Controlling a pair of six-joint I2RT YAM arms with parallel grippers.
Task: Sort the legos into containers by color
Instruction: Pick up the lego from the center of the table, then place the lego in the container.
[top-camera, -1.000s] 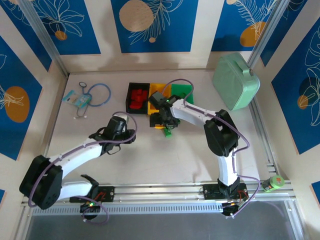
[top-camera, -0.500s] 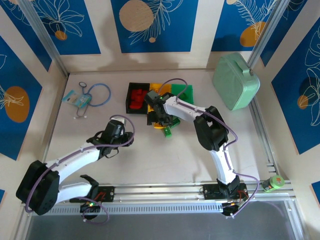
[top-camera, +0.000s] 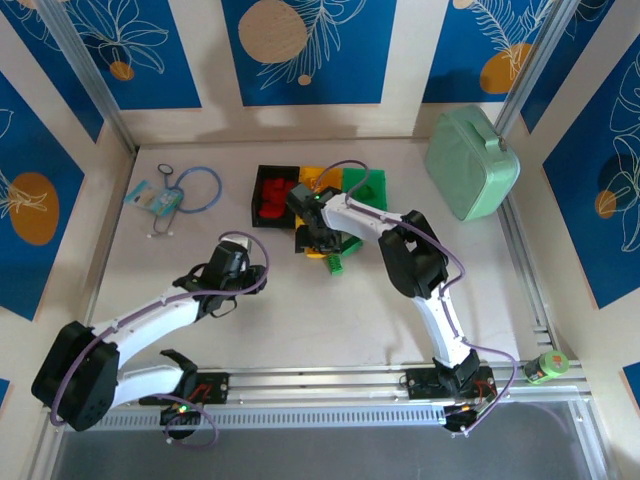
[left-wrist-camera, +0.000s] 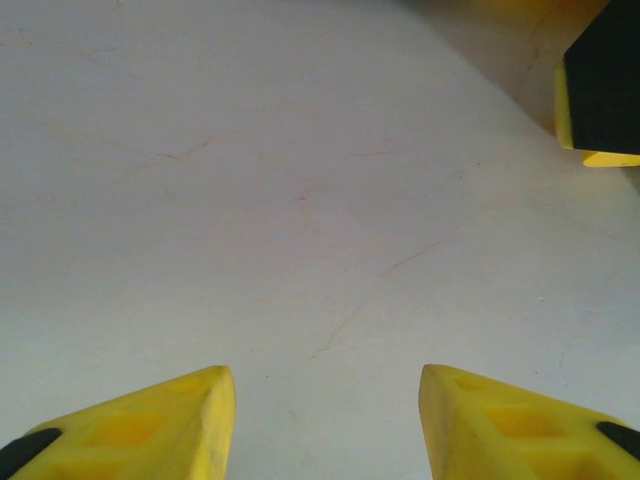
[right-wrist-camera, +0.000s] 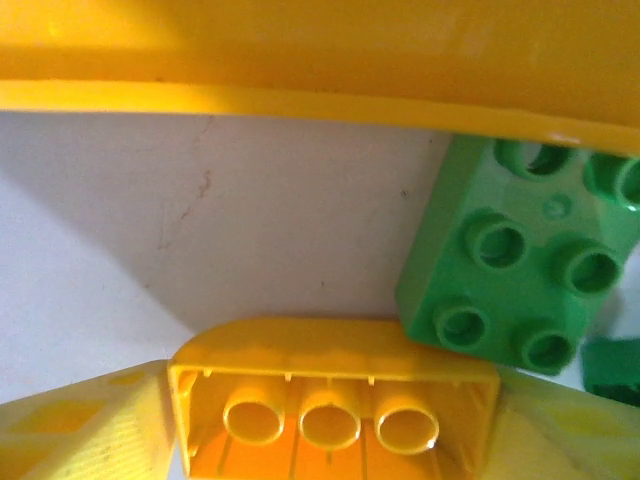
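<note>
Three joined containers stand at the back: a black bin (top-camera: 262, 178) with red legos (top-camera: 272, 200), a yellow bin (top-camera: 312, 176) and a green bin (top-camera: 366, 184). My right gripper (top-camera: 318, 240) is low in front of the yellow bin's wall (right-wrist-camera: 320, 60). Its fingers (right-wrist-camera: 80, 425) press both ends of a yellow lego (right-wrist-camera: 330, 400), whose hollow underside faces the camera. A green lego (right-wrist-camera: 515, 270) lies right beside it, seen from above at the green lego (top-camera: 336, 264). My left gripper (top-camera: 236, 264) hovers open over bare table, its fingertips (left-wrist-camera: 190, 410) wide apart.
A mint-green case (top-camera: 472, 165) sits at the back right. A stethoscope (top-camera: 196, 190) and a small packet (top-camera: 155, 198) lie at the back left. A green-capped item (top-camera: 546, 367) rests by the right rail. A black and yellow part (left-wrist-camera: 600, 90) shows at the left wrist view's upper right.
My right gripper has shifted a little left along the front of the bins and its jaws have narrowed onto the yellow lego. The left arm has hardly moved.
</note>
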